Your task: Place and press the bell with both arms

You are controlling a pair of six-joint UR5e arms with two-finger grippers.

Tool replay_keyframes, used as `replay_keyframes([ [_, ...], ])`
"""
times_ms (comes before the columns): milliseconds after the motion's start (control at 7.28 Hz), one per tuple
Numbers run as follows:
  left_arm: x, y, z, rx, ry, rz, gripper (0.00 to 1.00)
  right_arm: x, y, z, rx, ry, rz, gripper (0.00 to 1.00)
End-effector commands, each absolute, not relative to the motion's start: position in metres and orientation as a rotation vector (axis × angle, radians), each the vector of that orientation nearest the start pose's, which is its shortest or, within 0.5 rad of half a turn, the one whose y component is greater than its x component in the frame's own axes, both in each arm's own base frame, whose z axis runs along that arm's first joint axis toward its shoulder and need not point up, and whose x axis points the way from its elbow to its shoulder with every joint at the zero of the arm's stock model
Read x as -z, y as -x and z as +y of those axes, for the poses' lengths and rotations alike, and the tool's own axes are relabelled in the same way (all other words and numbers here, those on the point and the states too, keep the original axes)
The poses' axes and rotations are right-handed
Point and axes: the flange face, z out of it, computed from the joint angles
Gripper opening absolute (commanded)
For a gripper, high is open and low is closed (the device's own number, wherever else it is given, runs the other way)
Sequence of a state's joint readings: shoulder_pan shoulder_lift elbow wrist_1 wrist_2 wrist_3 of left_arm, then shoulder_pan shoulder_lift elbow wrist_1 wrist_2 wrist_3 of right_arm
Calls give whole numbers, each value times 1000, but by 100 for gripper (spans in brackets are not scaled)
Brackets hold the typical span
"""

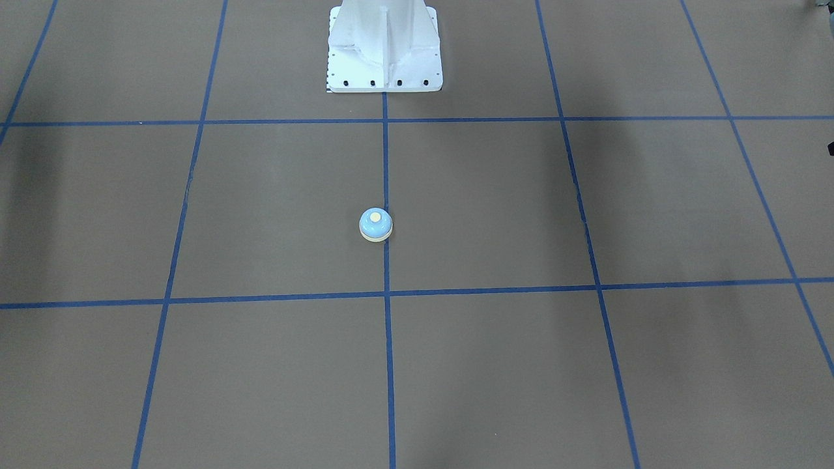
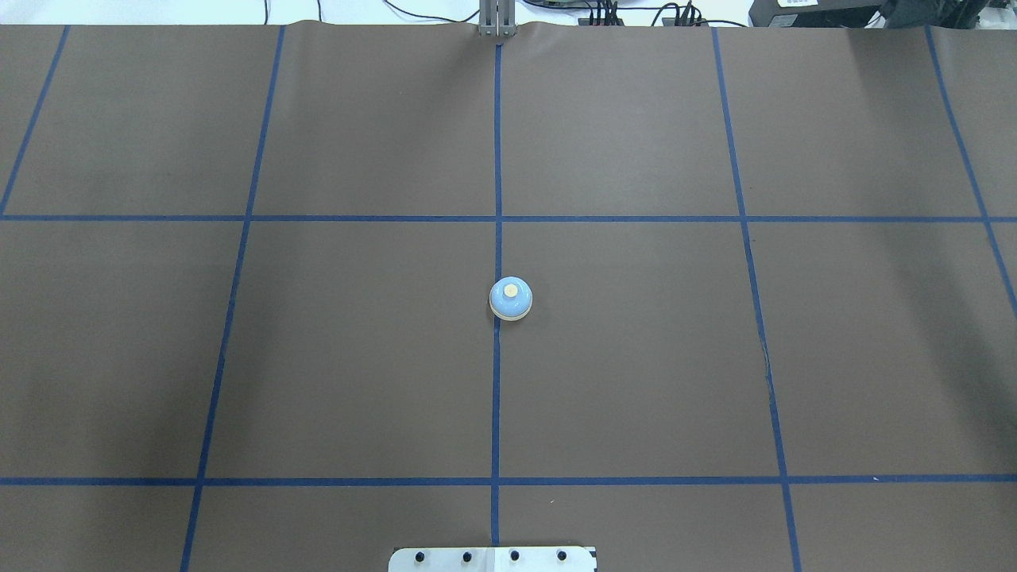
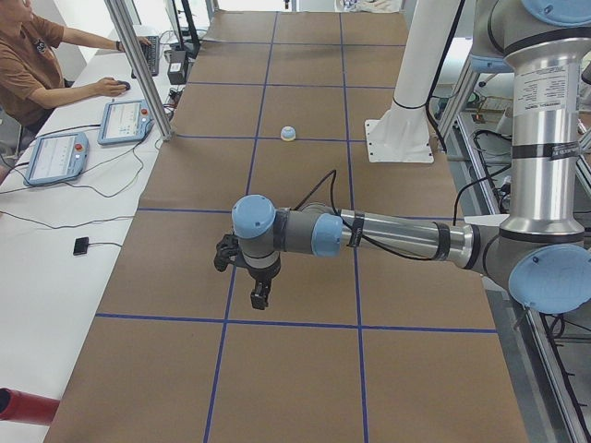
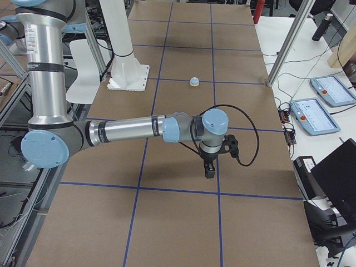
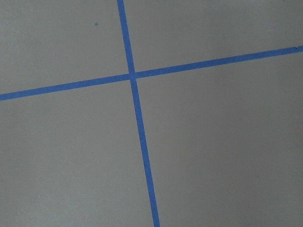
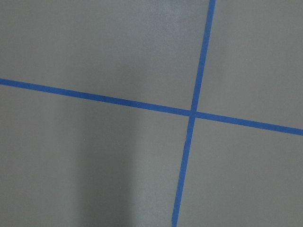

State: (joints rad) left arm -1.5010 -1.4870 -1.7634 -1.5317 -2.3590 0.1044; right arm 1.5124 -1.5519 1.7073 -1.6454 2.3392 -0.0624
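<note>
Bell [image 2: 510, 299] sits upright on the brown counter [image 2: 636, 357], cream button up. It overlaps the middle blue tape line [image 2: 497, 159] near the centre of the grid, out in front of the white pedestal [image 1: 384, 45]. It looks small, rigid and light, with a smooth dome that would probably slip between pads. The cream base ring seems the safer place to pinch, from 2 opposite sides, leaving the button free. So light a thing may skid if pushed off-centre. Both arms hang well apart from it, toward the counter's ends. The left pincer [image 3: 261, 295] and right pincer [image 4: 209, 169] point down above the tape; whether either is spread or pressed together I cannot tell.
</note>
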Motion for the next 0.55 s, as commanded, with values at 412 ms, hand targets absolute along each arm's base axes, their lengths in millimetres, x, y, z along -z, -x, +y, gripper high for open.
replay_keyframes([
  [412, -611, 59, -452, -159, -114, 781, 100, -598, -34, -501, 142, -64, -770, 100],
])
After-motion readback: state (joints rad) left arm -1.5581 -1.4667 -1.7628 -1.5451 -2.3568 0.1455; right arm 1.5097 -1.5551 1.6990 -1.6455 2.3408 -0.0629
